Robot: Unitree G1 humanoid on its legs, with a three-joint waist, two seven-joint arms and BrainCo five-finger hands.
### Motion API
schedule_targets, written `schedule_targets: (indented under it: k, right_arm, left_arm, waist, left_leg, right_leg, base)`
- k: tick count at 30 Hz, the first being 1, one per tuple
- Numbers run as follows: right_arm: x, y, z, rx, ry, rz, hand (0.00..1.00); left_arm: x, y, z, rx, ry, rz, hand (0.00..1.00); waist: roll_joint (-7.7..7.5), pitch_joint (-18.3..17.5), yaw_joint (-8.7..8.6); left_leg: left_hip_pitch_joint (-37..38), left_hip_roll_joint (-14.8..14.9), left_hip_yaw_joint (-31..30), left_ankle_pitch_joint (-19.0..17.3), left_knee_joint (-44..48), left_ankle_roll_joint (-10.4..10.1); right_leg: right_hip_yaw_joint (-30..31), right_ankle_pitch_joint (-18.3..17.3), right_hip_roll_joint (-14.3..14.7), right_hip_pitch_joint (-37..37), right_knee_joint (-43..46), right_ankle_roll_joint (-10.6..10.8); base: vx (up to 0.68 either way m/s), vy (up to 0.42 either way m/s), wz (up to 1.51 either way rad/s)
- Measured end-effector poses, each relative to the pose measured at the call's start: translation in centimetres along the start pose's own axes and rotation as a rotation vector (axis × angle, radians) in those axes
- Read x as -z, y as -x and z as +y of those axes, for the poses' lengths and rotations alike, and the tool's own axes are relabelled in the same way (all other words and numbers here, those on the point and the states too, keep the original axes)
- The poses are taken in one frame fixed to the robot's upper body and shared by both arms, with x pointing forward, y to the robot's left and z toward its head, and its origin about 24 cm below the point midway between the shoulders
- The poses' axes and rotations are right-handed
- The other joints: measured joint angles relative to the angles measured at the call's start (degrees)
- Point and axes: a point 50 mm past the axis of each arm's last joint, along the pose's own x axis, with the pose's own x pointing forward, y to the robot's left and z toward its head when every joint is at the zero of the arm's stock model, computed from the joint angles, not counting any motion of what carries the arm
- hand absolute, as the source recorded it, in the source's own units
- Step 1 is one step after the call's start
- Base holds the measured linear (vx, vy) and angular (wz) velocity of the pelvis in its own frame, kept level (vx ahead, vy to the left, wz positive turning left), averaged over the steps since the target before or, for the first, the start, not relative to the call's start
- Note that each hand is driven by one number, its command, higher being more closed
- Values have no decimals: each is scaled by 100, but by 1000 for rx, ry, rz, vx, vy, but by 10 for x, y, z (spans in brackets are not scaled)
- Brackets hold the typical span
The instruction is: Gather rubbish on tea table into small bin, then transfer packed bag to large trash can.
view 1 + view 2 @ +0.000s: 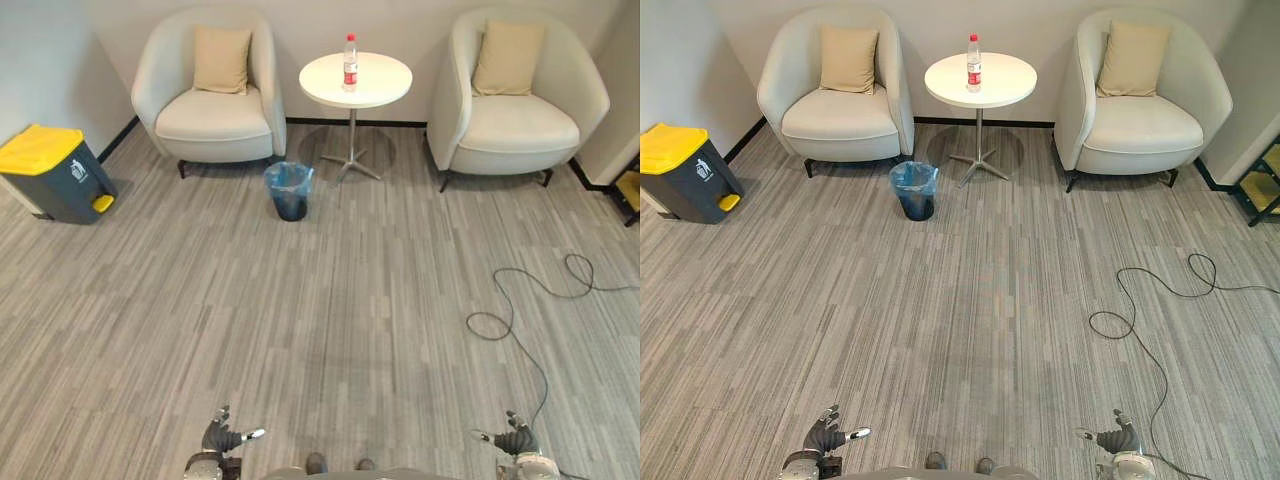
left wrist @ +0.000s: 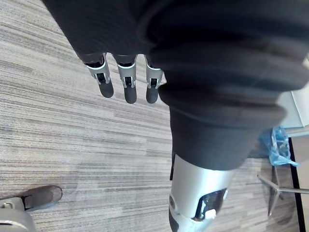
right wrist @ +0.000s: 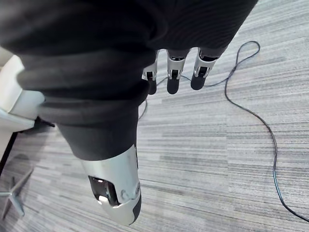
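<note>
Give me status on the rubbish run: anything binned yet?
Done: nothing. The bottle stands on the tea table, and the small bin with its blue bag sits beside the table's base. In hand: nothing; left hand and right hand hang open, well short of the table. Left: bin the bottle, then carry the bag to the yellow-lidded trash can.

Round white tea table (image 1: pixel 382 86), one bottle (image 1: pixel 350 63) upright on it (red label)

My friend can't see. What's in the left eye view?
A bottle stands on a round white table between two armchairs, a small blue-lined bin on the carpet nearby. A yellow-lidded trash can sits far left; left hand and right hand hang open.
</note>
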Motion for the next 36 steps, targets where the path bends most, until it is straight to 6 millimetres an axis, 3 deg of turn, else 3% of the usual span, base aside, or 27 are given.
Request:
schedule_targets:
  k: [6,12,16,19,20,21,23,24,27,30,31,32,33,34,35,36]
  right_arm:
    - [-13,1,7,-49,120,-84,0]
    - [-18,1,8,-50,125,-111,0]
    - [-24,-1,9,-42,118,-125,0]
    - [-35,-4,10,-34,90,-152,0]
    - [-38,-5,10,-32,70,-157,0]
    - [-40,-6,11,-30,52,-159,0]
    - [-42,-6,17,-39,2,-152,0]
    - [-40,-5,23,-53,-21,-141,0]
    - [-37,-4,27,-62,-52,-118,0]
    - [-48,-7,28,-63,-81,-145,0]
    - [-51,-7,28,-63,-84,-154,0]
    - [-51,-7,28,-67,-80,-154,0]
    - [-51,-7,28,-66,-79,-155,0]
    - [-48,-6,27,-63,-80,-149,0]
    - [-54,-7,28,-63,-86,-168,0]
    - [-56,-6,29,-64,-89,-179,0]
  left_arm:
    - [-4,0,-1,24,-24,-20,0]
    - [-10,-1,-1,26,-30,-47,0]
    - [-18,-1,-1,22,-26,-79,0]
    - [-27,-2,0,12,-20,-118,0]
    - [-30,-2,0,9,-18,-131,0]
    - [-37,-2,0,4,-15,-158,0]
    - [-44,-2,1,-5,6,-188,0]
    - [-47,-2,4,-11,1,-199,0]
    - [-49,-3,4,-15,4,-203,0]
    - [-59,-5,4,-26,33,-227,0]
    - [-69,-8,3,-24,39,-252,0]
    - [-73,-9,3,-27,38,-266,0]
    - [-76,-9,3,-27,39,-271,0]
    - [-75,-9,1,-28,38,-270,0]
    - [-76,-9,-2,-24,42,-271,0]
    - [-76,-9,-4,-21,45,-269,0]
  waist:
    - [1,14,-1]
    - [4,15,-6]
    - [11,16,-3]
    - [51,16,15]
    - [84,30,17]
    - [121,53,17]
    - [148,76,23]
    - [116,157,-1]
    - [102,300,-10]
    - [327,499,-193]
    - [375,574,-243]
    - [295,585,-290]
    - [259,596,-318]
    - [217,568,-375]
    - [229,566,-384]
    - [224,567,-362]
  left_leg:
    - [-4,4,-4,-49,2,-67]
    - [-23,23,26,-137,19,-65]
    - [-192,55,133,-307,209,-11]
    - [-499,103,254,-631,686,82]
    - [-566,111,269,-735,805,108]
    - [-654,124,328,-923,1002,151]
    - [-656,116,453,-1184,1213,202]
    - [-536,67,457,-1320,1266,242]
    - [-158,-2,450,-1552,1272,245]
    - [231,310,284,-1639,1027,176]
    - [357,459,146,-1643,931,162]
    - [477,506,-41,-1646,868,31]
    - [563,537,-161,-1696,875,-70]
    - [639,667,-353,-1797,1051,-246]
    - [494,797,-502,-1737,1536,-380]
    - [386,852,-537,-1647,1901,-526]
  right_leg:
    - [-1,-58,2,-6,14,-45]
    - [36,-164,17,-44,54,-24]
    - [154,-187,42,-156,66,-18]
    - [385,-267,52,-387,211,1]
    - [419,-384,52,-464,406,13]
    - [450,-705,37,-751,1000,160]
    - [358,-1160,-62,-1558,2758,747]
    - [166,-1205,-202,-2034,3840,807]
    - [-271,-1464,-530,-2564,4650,589]
    - [-635,-1373,-536,-3151,3620,478]
    - [-640,-975,-508,-3338,2822,489]
    - [-526,-458,-559,-3396,1984,530]
    - [-491,-47,-618,-3432,1890,469]
    - [-493,456,-628,-3477,2264,165]
    - [-621,-47,-627,-3567,2819,-65]
    - [-681,-241,-626,-3528,2978,-126]
  base:
    - [5,-4,0]
    - [47,-20,-3]
    - [75,-8,-20]
    - [96,6,-37]
    - [112,23,-24]
    - [105,32,-32]
    - [95,45,-28]
    - [127,37,-9]
    - [242,25,-8]
    - [444,-56,36]
    - [487,-154,65]
    - [519,-183,77]
    - [579,-254,84]
    - [602,-310,66]
    - [608,-333,52]
    - [622,-342,32]
